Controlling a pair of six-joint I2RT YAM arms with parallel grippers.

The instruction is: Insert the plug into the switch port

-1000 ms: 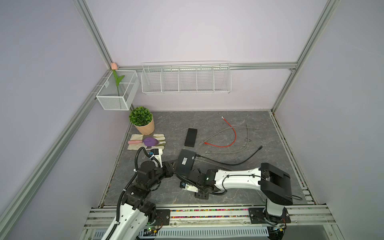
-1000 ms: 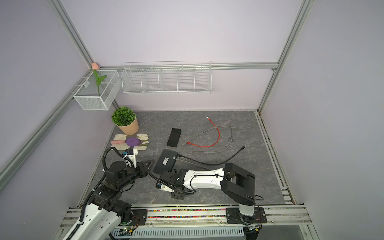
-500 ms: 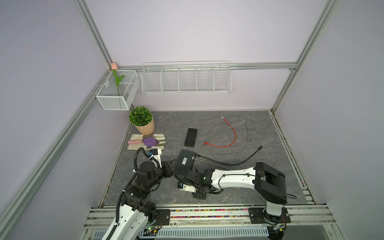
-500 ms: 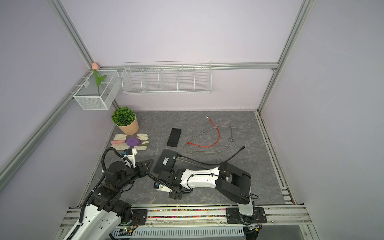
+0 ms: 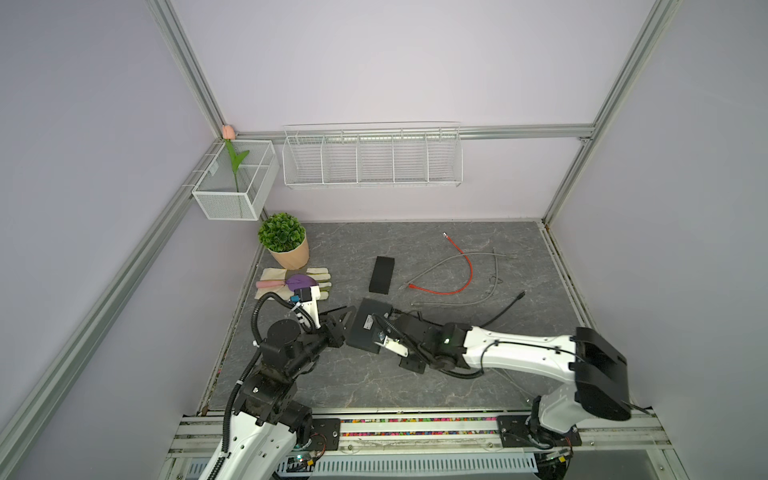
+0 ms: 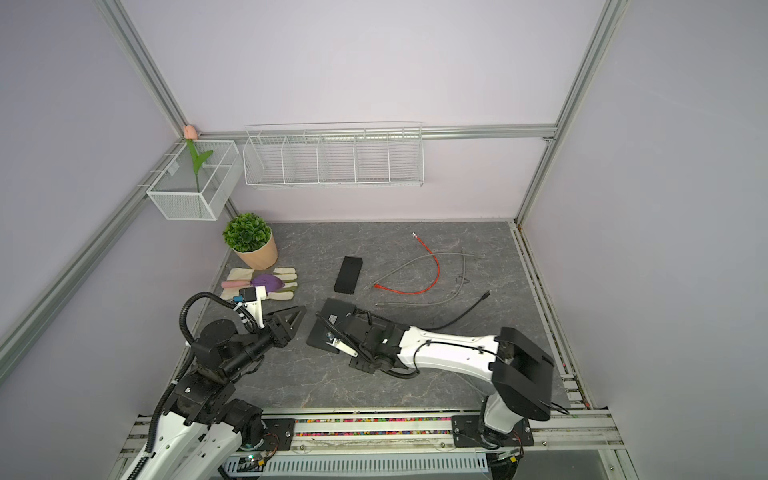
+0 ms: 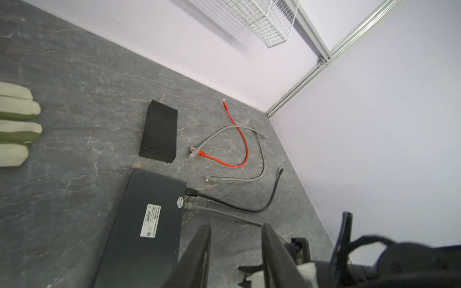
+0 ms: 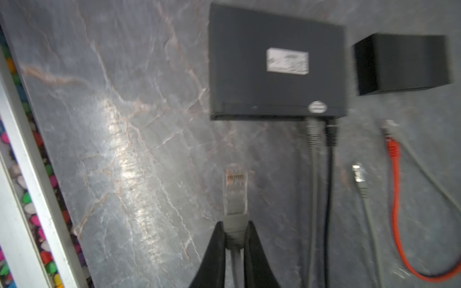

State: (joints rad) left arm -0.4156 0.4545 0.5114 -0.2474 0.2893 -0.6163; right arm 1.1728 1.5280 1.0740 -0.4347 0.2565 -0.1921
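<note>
- Over the bench [image 5: 353,382], in a top view, the right gripper [image 5: 401,332] sits low at the cabled edge of the switch [image 5: 365,326]. The left gripper [image 5: 341,316], spread and empty, waits just beside the opposite edge.
- From the left wrist, a grey cable [image 7: 224,214] and a black cable [image 7: 224,204] are seen already seated in the switch.
- From the right wrist, the jaws have just pinched shut on the plug [image 8: 234,189]. Its contacts face the switch but remain apart from it, so the grasp is made and lining up and insertion likely remain.
</note>
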